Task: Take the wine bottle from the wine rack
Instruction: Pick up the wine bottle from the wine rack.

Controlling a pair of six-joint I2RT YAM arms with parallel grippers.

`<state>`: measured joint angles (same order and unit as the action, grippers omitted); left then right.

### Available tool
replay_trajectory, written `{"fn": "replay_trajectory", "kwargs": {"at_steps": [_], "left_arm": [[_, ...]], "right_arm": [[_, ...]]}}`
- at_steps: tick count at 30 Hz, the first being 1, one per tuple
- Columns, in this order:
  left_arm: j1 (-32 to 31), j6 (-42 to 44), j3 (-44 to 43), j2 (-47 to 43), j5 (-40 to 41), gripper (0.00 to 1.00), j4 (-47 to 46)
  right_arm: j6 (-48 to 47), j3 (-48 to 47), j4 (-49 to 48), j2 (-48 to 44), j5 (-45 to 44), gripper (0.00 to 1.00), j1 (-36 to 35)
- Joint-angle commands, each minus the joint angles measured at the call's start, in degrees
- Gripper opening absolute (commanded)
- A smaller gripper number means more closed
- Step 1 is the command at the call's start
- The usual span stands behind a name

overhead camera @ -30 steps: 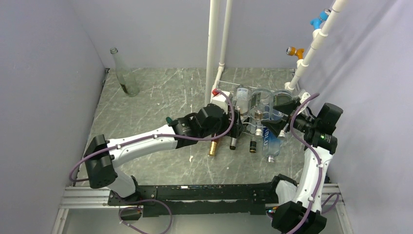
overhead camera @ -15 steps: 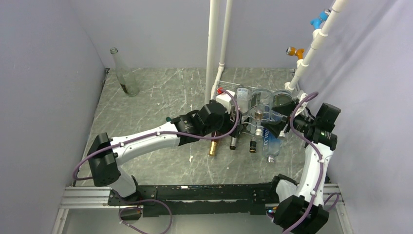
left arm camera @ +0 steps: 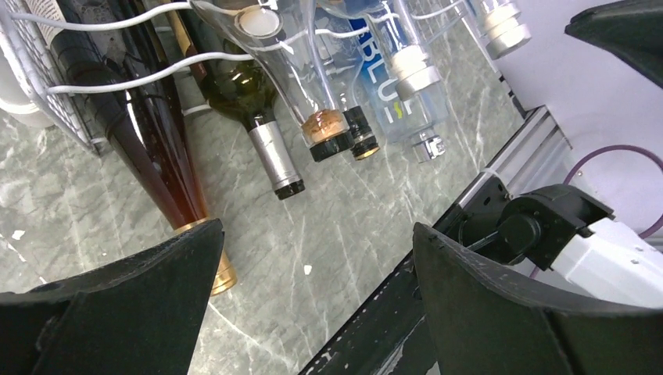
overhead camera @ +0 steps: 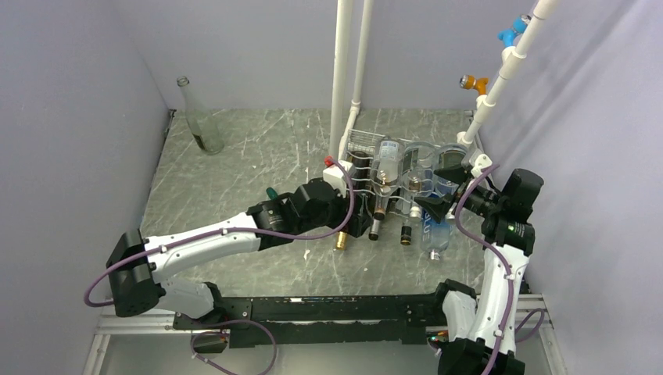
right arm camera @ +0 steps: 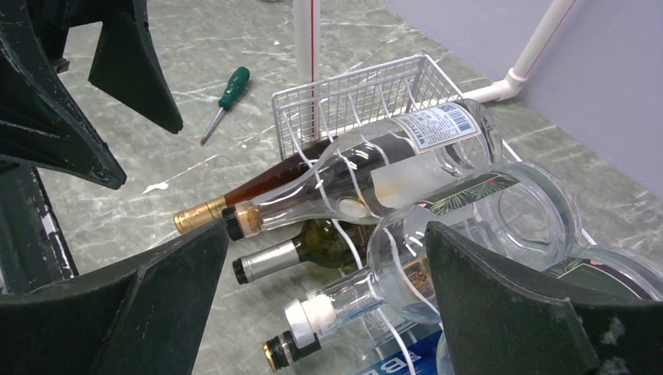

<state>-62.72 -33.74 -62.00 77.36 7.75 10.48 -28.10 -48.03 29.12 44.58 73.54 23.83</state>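
Note:
The white wire wine rack (overhead camera: 361, 144) stands at the back right and holds several lying bottles with their necks toward me. A dark red wine bottle with a gold cap (overhead camera: 342, 239) lies at its left end, and a green one with a silver cap (overhead camera: 374, 230) lies beside it. My left gripper (overhead camera: 358, 223) is open and empty, well above the table near the gold cap; in the left wrist view (left arm camera: 317, 266) that cap (left arm camera: 223, 275) sits against the left finger. My right gripper (right arm camera: 328, 258) is open and empty, facing the necks from the right (overhead camera: 428, 207).
Clear glass bottles (right arm camera: 406, 156) and a blue-labelled bottle (overhead camera: 434, 226) fill the rack. A green-handled screwdriver (right arm camera: 227, 92) lies on the table left of it. An empty clear bottle (overhead camera: 199, 117) stands at the back left. White pipes (overhead camera: 342, 78) rise behind the rack.
My left gripper has shifted a little toward the near left, still by the gold-capped neck. The right gripper has shifted slightly; both stay open.

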Motion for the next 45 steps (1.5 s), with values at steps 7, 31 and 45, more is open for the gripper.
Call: {"fn": "replay_trajectory", "kwargs": {"at_steps": [7, 31, 45], "left_arm": [[-0.2, -0.3, -4.5, 5.3, 0.4, 0.96, -4.9], [0.0, -9.8, -22.5, 25.8, 14.3, 0.8, 2.4], [0.0, -10.1, -26.0, 31.1, 14.2, 0.65, 1.7]], "right_arm": [[2.3, 0.6, -4.4, -1.8, -1.4, 1.0, -0.2], [5.8, 0.4, -5.4, -0.7, -3.0, 1.0, -0.1], [5.5, 0.1, -4.8, -0.4, -2.9, 1.0, -0.1]]}}
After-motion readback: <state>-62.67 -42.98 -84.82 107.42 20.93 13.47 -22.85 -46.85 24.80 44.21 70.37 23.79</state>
